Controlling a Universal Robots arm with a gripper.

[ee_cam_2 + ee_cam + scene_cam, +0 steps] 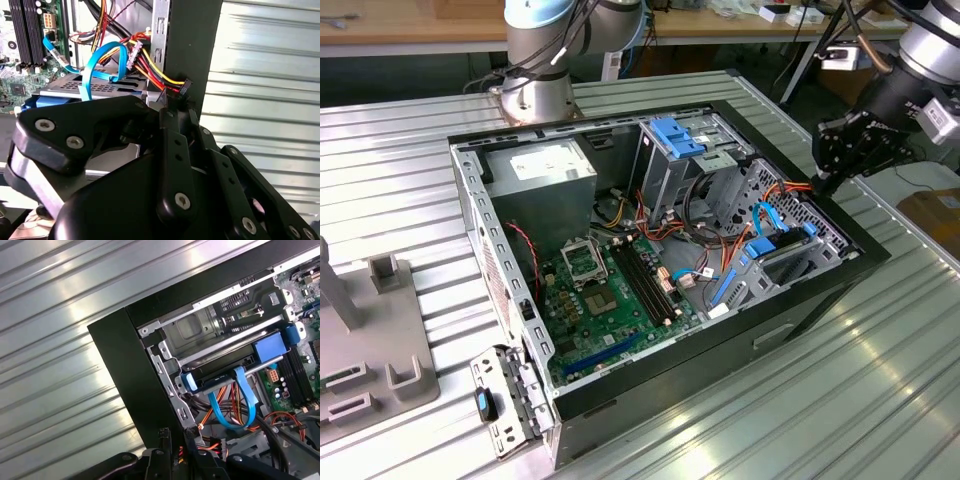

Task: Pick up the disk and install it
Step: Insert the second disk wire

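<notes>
- Exterior view: one open computer case (650, 385) lies on the ribbed bench (820, 410).
  - One claw (825, 178) hangs at the upper right of the exterior view, just above the case's rim.
  - One disk (782, 248) sits in the drive bay at the case corner, lower right of the case, blue rails on its edges.
  - One grey power supply box (542, 175) is at the upper left inside the case.
- Second wrist view: the claw (175, 107) looks narrow, tips close together, a black connector between them.
  - One black power connector (183, 87) on red/yellow wires is held in the tips.
  - The disk (107, 89) is further inside, with one blue flat cable (95, 60) looped over it.
- First wrist view: the claw (175, 435) is over the case wall, with wires under it.
  - The disk (220, 372) is near, not touched.
  - The blue flat cable (245, 405) hangs between them.
- Risks, as a judgement:
  - The tips may snag the wire bundle, being this close.
  - The claw may hit the case rim.
  - The looped cable may foul a grip on the disk.
</notes>
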